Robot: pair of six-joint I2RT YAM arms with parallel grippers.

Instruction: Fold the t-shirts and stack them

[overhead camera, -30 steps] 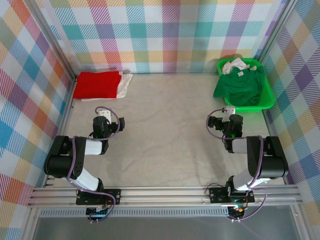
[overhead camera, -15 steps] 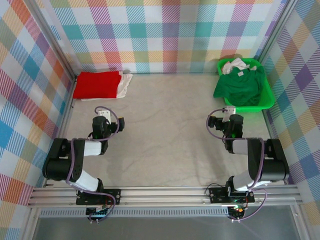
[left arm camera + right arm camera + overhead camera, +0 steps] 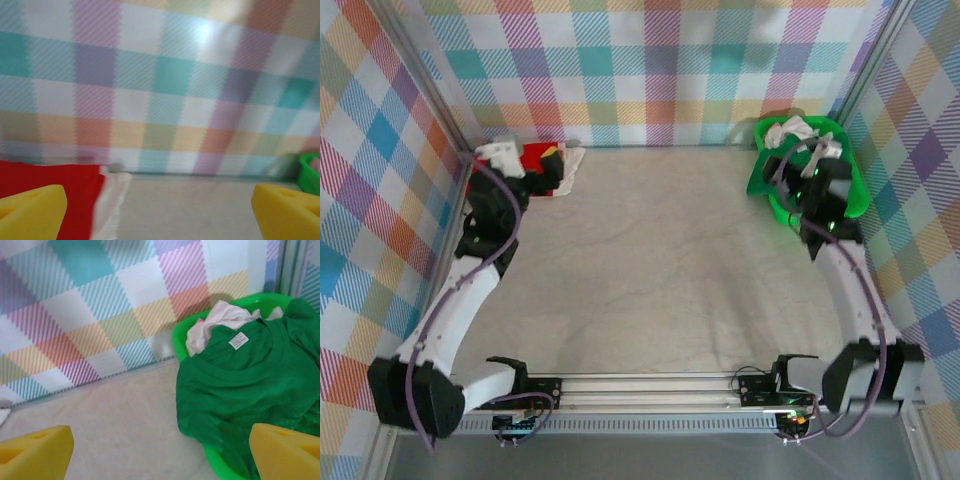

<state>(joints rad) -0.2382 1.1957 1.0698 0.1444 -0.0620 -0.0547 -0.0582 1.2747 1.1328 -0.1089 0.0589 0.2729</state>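
Wide-spread: left end effector (image 3: pixel 160 212), right end effector (image 3: pixel 160 452) — white tag (image 3: pixel 238 340) on dark green t-shirt (image 3: pixel 240 390), unreadable.

L gripper (image 3: pixel 548 168) over red tee (image 3: pixel 534 152), R gripper (image 3: pixel 786 168) over green tray (image 3: pixel 859 190)

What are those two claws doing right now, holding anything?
Left gripper: open, holding nothing, by the red t-shirt.
Right gripper: open, holding nothing, by the dark green t-shirt.
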